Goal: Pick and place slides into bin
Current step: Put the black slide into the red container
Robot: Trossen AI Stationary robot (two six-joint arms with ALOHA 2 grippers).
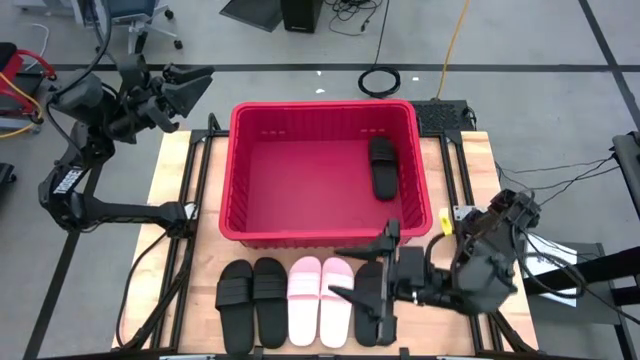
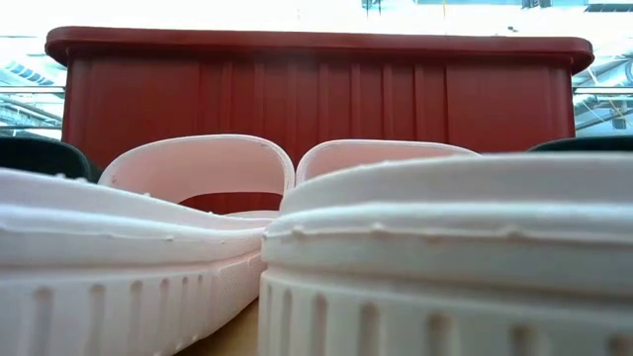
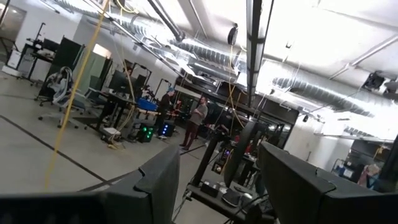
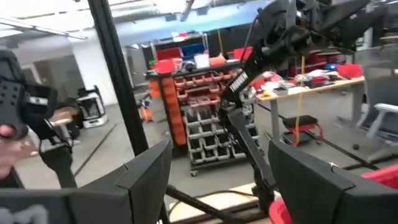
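Observation:
The red bin [image 1: 325,150] stands on the far half of the table, with one black slide [image 1: 383,167] lying inside at its right. Along the near edge lie two black slides [image 1: 252,300], two pink slides [image 1: 320,300] and one more black slide [image 1: 371,292]. In the low view the pink slides [image 2: 297,247] fill the foreground before the bin [image 2: 316,89]. My right gripper [image 1: 358,272] hangs open, raised over that rightmost black slide, pointing toward the table's left; its wrist view [image 4: 217,155] shows nothing between the fingers. My left gripper [image 1: 188,92] waits open and raised over the far left corner [image 3: 217,162].
Bare wood [image 1: 185,200] shows left of the bin and near the right edge [image 1: 470,180]. Cables and a coil [image 1: 380,80] lie on the floor beyond. The room holds a parts rack [image 4: 199,124] and people standing far off [image 3: 196,121].

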